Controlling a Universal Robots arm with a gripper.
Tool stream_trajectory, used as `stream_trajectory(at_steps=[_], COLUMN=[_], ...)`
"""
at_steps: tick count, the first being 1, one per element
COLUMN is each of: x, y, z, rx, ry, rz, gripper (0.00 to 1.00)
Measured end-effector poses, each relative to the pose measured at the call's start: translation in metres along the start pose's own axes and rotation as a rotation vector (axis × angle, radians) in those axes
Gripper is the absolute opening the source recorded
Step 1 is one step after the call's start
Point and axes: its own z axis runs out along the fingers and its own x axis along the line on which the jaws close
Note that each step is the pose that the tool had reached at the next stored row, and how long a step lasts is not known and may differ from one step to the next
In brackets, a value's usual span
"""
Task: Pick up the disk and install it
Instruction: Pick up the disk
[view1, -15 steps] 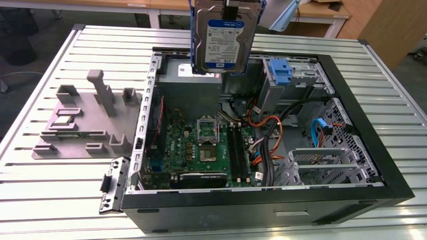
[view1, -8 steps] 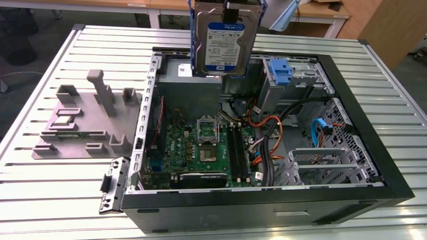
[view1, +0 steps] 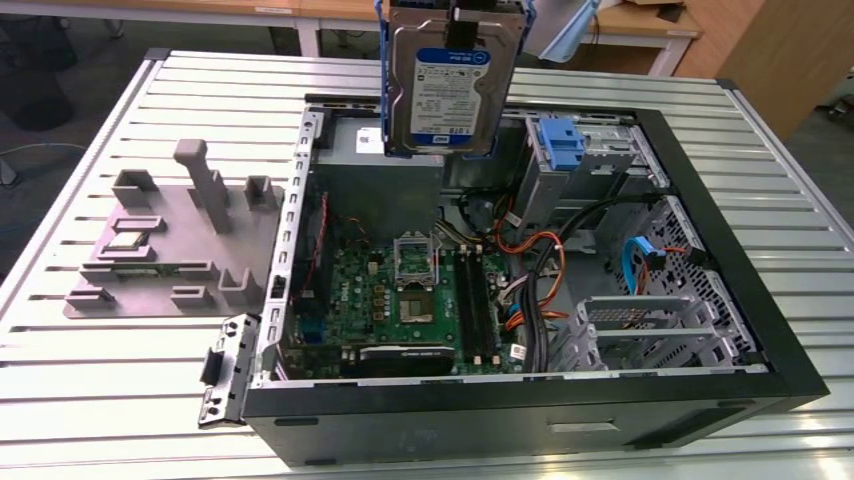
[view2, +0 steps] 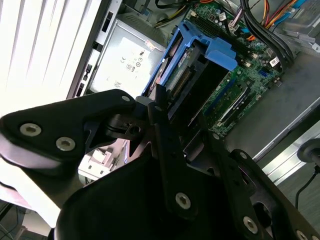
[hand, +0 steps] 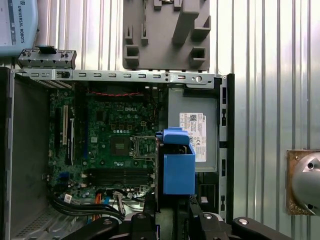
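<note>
The disk (view1: 445, 85) hangs upright in the upper middle of the exterior view. Its white-and-blue label faces the camera and its blue plastic bracket shows along both long edges. Its lower end is raised above the far part of the open computer case (view1: 747, 340). In the first wrist view the disk (hand: 177, 167) appears end-on as a blue block in front of the case interior. In the second wrist view the disk (view2: 200, 60) shows its connector edge framed by the blue bracket. The gripper (hand: 174, 212) has its black jaws closed on the disk, one on either side of it, and carries it in the air. Behind the disk's lower end in the exterior view lies a grey power-supply box (view1: 367, 140), whose white sticker is plain in the first wrist view. A green motherboard (view1: 400, 300) covers the case floor at the centre of the frame, with orange and black cables (view1: 534, 255) just to its right. A metal drive cage (view1: 654, 325) stands at the lower right. A second blue bracket (view1: 561, 145) sits in a bay at the upper right of the case, just right of the hanging disk. The case lies on its side on a slatted metal table (view1: 107, 410). At the left of the frame a grey fixture (view1: 160, 250) with upright posts and slots rests on the table beside the case, and a small latch plate (view1: 220, 370) lies at the case's lower left corner.
</note>
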Motion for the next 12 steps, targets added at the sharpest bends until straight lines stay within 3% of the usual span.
stream_trajectory(at_steps=[12], x=[0.0074], y=[0.0000], z=[-0.0005], rx=[0.0000], ry=[-0.0001], rz=[0.000], gripper=[0.35])
